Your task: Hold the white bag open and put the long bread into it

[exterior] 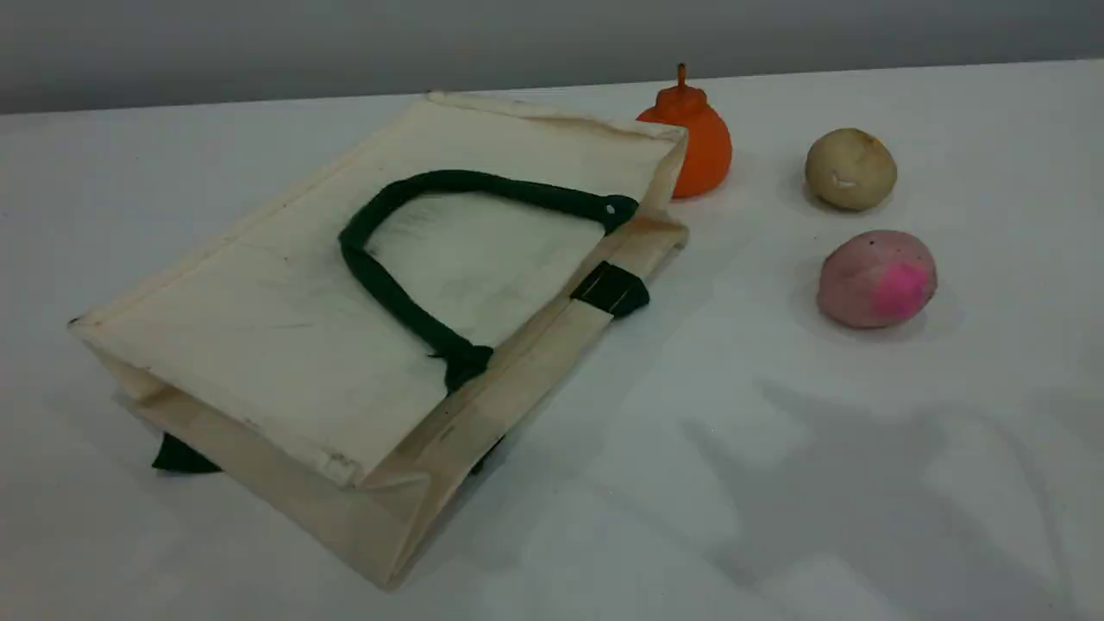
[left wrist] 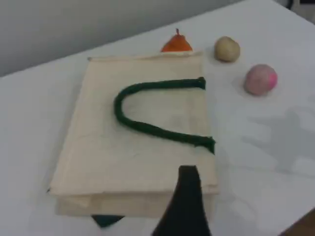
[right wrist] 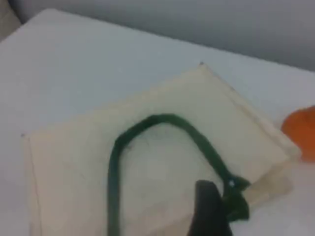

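One large cream-white fabric tote bag (exterior: 285, 328) with dark green rope handle (exterior: 388, 285) lies flat at centre-left of the table. Both grippers hang above, fingers spread. Long bread is not visible.

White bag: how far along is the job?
Nothing done yet. The white bag lies flat and closed on the table, its green handle folded across the top panel. Neither tool holds anything; only a fingertip of each shows in the wrist views, above the bag. No long bread is visible: only an orange fruit, a beige ball and a pink ball. Left: open the bag, find and insert the bread.
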`<action>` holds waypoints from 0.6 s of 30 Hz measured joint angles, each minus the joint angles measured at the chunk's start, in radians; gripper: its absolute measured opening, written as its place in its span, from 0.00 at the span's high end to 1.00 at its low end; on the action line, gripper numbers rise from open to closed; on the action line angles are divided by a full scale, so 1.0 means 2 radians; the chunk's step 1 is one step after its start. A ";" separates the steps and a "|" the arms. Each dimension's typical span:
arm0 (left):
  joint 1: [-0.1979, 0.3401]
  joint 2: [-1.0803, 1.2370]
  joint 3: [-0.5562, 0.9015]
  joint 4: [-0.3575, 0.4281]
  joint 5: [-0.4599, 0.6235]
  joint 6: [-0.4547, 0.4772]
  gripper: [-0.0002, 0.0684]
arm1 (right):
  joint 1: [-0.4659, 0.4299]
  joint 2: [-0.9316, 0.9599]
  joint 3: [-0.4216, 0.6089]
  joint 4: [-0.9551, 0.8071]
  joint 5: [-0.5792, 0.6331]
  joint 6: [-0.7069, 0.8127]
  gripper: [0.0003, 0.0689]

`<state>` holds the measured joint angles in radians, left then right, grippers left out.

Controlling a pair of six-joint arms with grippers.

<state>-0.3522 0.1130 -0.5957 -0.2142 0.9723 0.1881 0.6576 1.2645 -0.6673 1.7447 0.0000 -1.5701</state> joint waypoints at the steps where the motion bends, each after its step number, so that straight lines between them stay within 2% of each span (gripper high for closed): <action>1: 0.000 -0.010 0.005 0.006 0.006 -0.008 0.15 | 0.000 0.000 0.004 0.000 0.000 0.000 0.38; 6: 0.000 -0.033 0.030 0.044 0.033 -0.039 0.15 | 0.000 -0.001 0.012 0.000 0.000 0.000 0.38; 10: 0.000 -0.033 0.039 0.050 0.048 -0.047 0.15 | 0.000 -0.015 0.012 0.000 -0.018 0.000 0.38; 18: 0.000 -0.033 0.040 0.062 0.049 -0.051 0.15 | 0.000 -0.063 0.006 0.003 -0.191 0.000 0.39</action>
<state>-0.3515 0.0465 -0.5164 -0.0909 1.0702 0.0854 0.6576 1.1377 -0.6551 1.7502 -0.3821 -1.5701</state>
